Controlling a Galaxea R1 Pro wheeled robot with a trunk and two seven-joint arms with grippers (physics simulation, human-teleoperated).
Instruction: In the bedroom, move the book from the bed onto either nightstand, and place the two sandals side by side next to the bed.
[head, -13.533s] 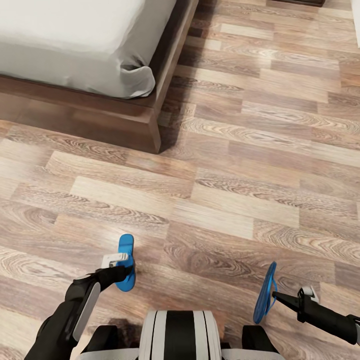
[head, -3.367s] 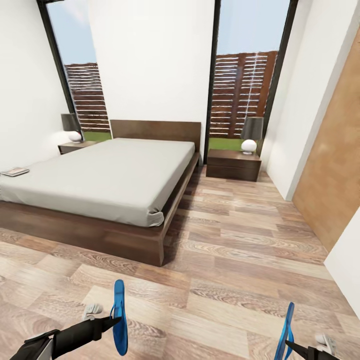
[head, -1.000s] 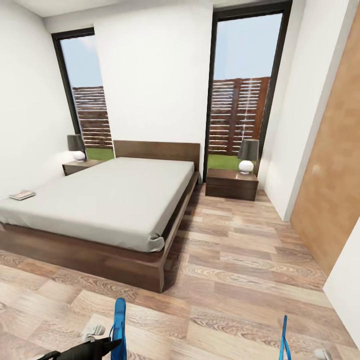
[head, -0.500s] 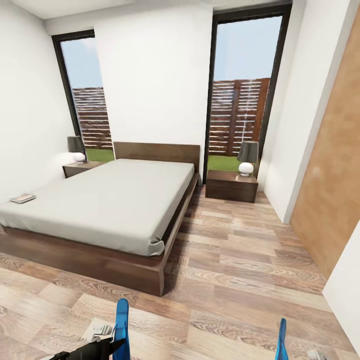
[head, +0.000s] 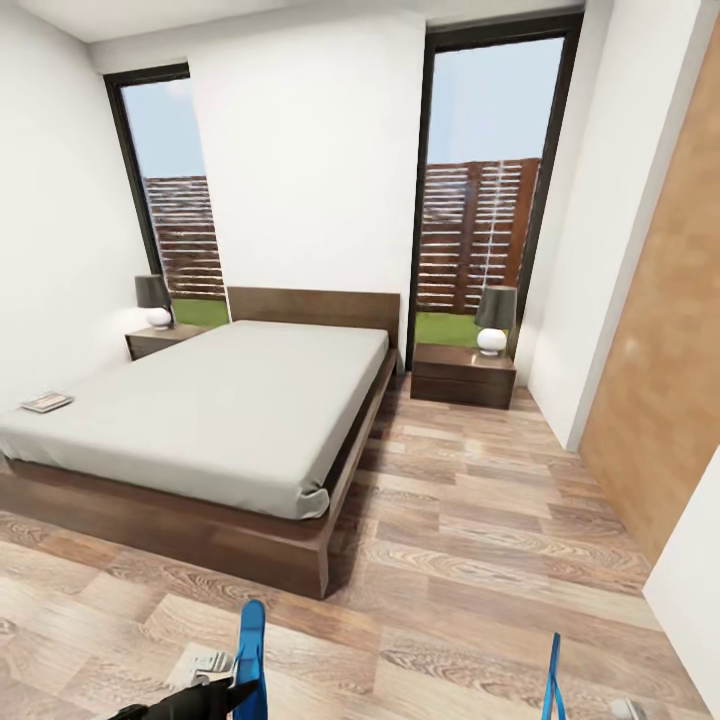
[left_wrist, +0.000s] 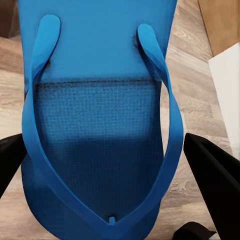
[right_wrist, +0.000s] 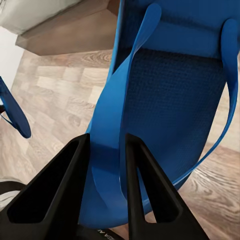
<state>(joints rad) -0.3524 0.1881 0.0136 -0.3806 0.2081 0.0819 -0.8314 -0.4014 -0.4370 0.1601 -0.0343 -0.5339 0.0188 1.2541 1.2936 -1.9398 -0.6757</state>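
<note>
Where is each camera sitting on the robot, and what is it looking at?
Head view: high on the robot's head, looking across the bedroom at the bed, the book and the nightstand; the left tool shows low, holding the left sandal.
Left wrist view: by the left tool, looking along its dark fingers at the left sandal.
Right wrist view: by the right tool, gripping the right sandal.
Shared: the right wrist view also catches the left sandal and a bed corner, both seen from the head.

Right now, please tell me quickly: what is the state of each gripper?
Left gripper: shut on a blue sandal.
Right gripper: shut on the strap of the other blue sandal.
</note>
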